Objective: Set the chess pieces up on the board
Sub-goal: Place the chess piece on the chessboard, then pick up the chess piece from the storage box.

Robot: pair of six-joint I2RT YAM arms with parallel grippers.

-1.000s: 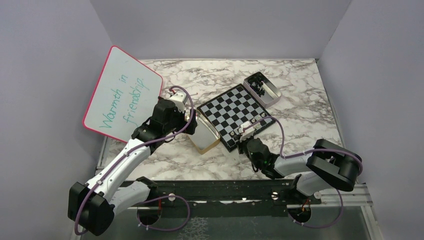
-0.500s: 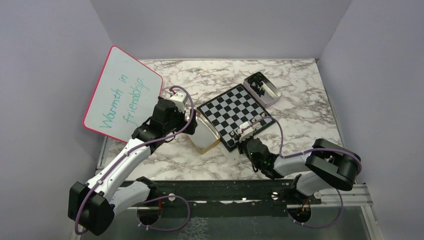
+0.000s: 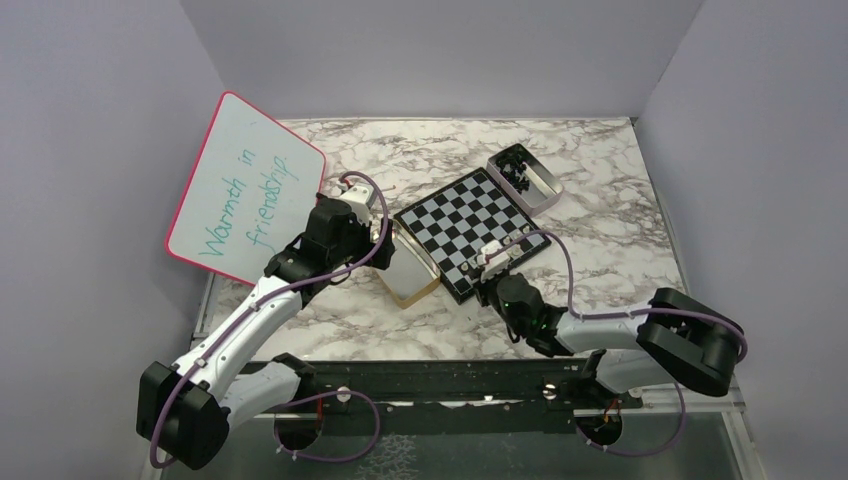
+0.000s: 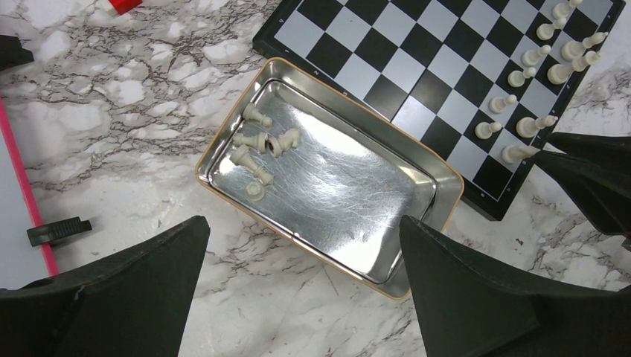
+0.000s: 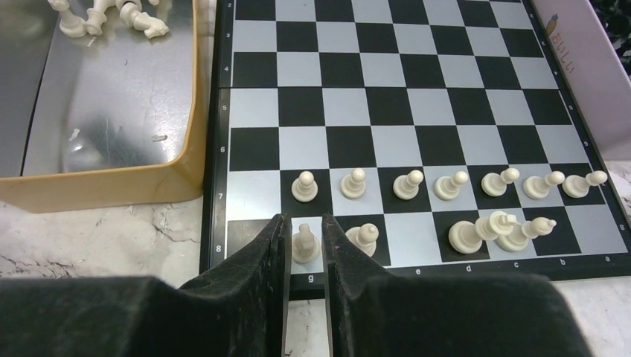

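The chequered board (image 3: 468, 213) lies mid-table and also shows in the right wrist view (image 5: 417, 111) and the left wrist view (image 4: 446, 67). Several white pawns (image 5: 454, 184) stand on row 7, with a few bigger white pieces (image 5: 498, 230) on row 8. My right gripper (image 5: 305, 223) is at the board's near edge (image 3: 490, 268), its fingers slightly open round a white piece (image 5: 305, 244) standing on square g8. My left gripper (image 4: 303, 223) is open and empty above a gold-rimmed tin (image 4: 335, 193) that holds several loose white pieces (image 4: 257, 141).
A second tin (image 3: 525, 175) with black pieces sits at the board's far right corner. A pink-framed whiteboard (image 3: 245, 190) leans at the left. A small black cap (image 4: 59, 230) lies beside its edge. The gold-rimmed tin (image 3: 410, 270) touches the board's left side.
The right arm's elbow has swung out to the right and its gripper has shifted slightly at the board's edge. The left arm has not moved.
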